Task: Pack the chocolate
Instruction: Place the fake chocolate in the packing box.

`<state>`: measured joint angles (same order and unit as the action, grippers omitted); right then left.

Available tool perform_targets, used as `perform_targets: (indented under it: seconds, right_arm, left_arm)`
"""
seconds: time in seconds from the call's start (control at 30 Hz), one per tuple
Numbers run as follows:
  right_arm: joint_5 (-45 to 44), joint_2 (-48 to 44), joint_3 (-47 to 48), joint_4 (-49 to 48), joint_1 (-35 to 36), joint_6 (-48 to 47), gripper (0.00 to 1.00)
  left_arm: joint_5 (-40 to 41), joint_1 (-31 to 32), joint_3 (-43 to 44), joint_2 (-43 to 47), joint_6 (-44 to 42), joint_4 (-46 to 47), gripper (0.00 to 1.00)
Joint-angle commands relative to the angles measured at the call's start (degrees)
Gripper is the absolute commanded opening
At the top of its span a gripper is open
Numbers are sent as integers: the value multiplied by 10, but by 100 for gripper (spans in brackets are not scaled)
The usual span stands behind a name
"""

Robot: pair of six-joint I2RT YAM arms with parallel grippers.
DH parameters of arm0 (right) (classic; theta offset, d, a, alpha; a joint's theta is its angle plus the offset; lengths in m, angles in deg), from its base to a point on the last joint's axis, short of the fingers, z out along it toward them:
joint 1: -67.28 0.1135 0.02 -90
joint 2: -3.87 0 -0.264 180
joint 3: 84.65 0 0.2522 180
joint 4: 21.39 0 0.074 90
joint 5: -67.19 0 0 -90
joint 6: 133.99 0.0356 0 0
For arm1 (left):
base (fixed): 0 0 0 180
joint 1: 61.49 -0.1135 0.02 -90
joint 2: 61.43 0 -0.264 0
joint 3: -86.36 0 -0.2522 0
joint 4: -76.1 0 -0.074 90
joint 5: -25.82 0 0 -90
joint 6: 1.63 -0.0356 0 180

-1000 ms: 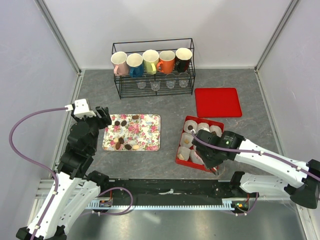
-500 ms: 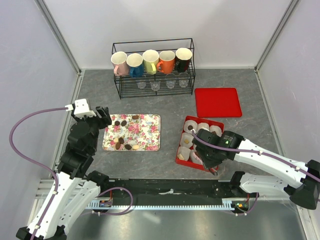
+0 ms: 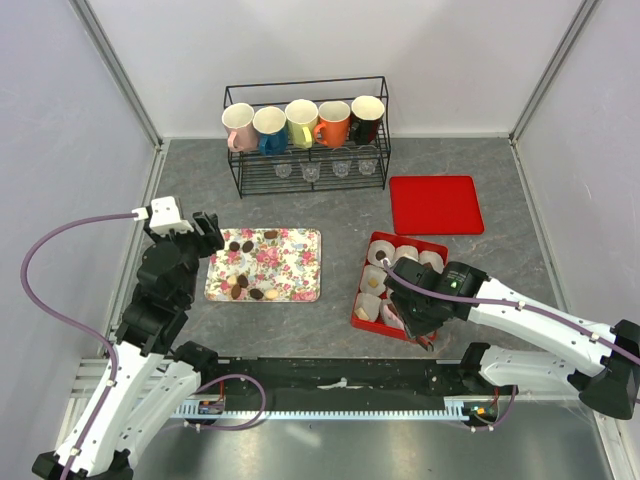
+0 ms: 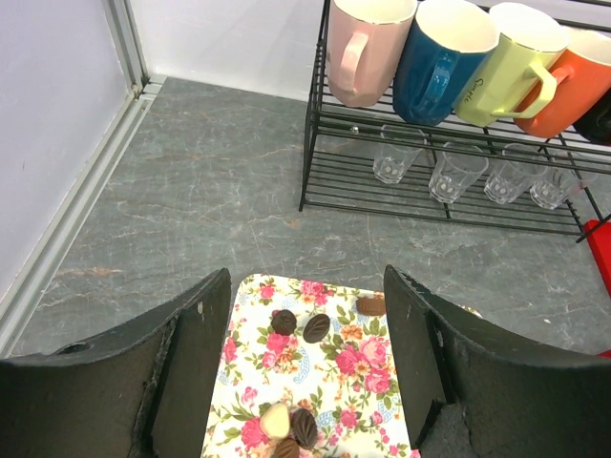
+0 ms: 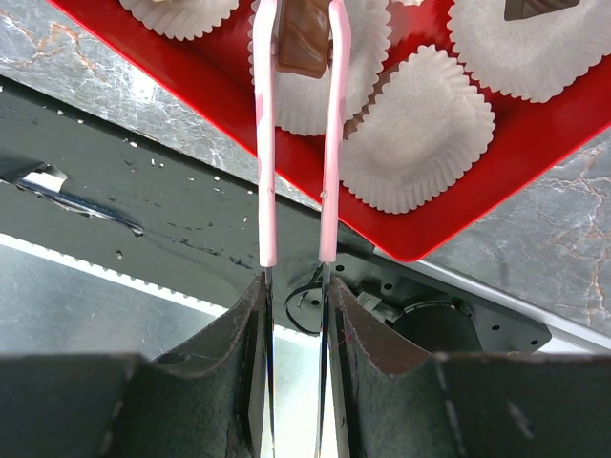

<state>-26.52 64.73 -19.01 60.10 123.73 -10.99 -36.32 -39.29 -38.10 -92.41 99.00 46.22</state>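
The right tool (image 5: 296,315) is closed on the handles of the pink tongs (image 5: 265,143). The tongs reach straight forward from it, and one chocolate piece (image 5: 304,43) is pinched between their tips. This piece lies directly ahead of the tool, over a white paper cup (image 5: 296,110) in the near part of the red box (image 5: 477,181). I cannot tell if it already touches the paper. It is brown and smooth with a squared shape, and its longer side seems to run along the tongs. To my judgement, the coming move is only to loosen the tongs so the piece settles in this cup. Some other chocolates (image 4: 316,327), dark ovals and two cream pieces, lie on the flowered tray (image 3: 300,265) on the worktop (image 3: 470,170). The left tool (image 4: 307,324) is nearer to them and hangs above the tray, open and holding nothing.
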Motion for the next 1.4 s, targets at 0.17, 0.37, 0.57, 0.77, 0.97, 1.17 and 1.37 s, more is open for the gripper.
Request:
perform_targets:
  seconds: [0.17,0.37,0.57,0.77,0.97,1.17,1.37]
  right_arm:
    - [5,-2,-3,-10,-2,0,14]
    - [9,-2,-5,-12,-2,-3,15]
    - [14,1,-7,-15,-3,-7,15]
    - [20,0,-5,-14,-3,-8,15]
    - [25,6,-12,-14,-3,-11,15]
    - [12,9,-18,-11,-5,-5,15]
    - [-1,9,-20,-10,-9,-6,16]
  left_arm:
    - [-7,-2,-3,-5,14,19,72]
    - [-7,-2,-2,-4,14,18,72]
    - [-7,-3,-3,-3,13,18,72]
    - [-8,-2,-3,-4,13,18,72]
    - [-8,-3,-3,-5,13,18,72]
    - [-8,-3,-3,-4,13,18,72]
    - [-8,-2,-3,-6,13,18,72]
